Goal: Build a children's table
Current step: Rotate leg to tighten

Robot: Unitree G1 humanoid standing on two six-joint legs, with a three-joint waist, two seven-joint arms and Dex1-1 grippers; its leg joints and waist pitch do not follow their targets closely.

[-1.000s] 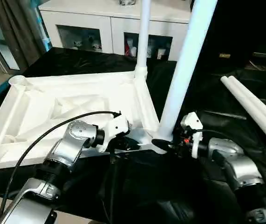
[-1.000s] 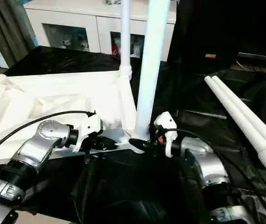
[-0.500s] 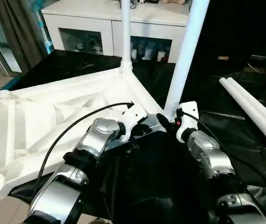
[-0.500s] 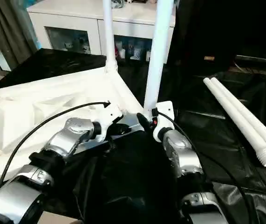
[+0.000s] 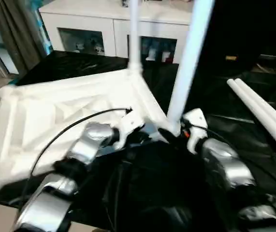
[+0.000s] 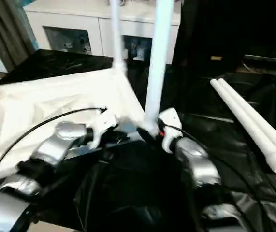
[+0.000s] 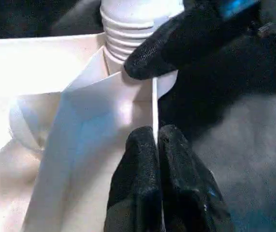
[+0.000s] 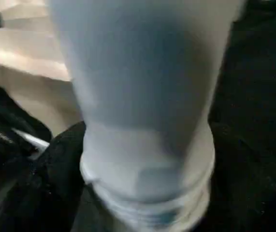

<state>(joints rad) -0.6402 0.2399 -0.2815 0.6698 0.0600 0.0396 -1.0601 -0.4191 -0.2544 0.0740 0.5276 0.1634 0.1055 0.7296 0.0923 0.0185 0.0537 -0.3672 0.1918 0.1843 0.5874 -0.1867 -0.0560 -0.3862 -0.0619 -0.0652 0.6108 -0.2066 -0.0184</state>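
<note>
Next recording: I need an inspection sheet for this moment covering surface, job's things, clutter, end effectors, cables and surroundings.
Surface: large work table under a black cover.
Job's things: white plastic children's table top lies ribbed side up; two white tubular legs stand in corner sockets, near leg and far leg; two loose white tubular legs lie to the right.
Clutter: nothing seen.
End effectors: left end effector shut on the thin edge wall of the top, by the near corner; right end effector at the near leg's threaded base, grip cannot be told.
Cables: black cable arcs over the left forearm.
Surroundings: white glass-fronted cabinet behind; grey curtain at left.
</note>
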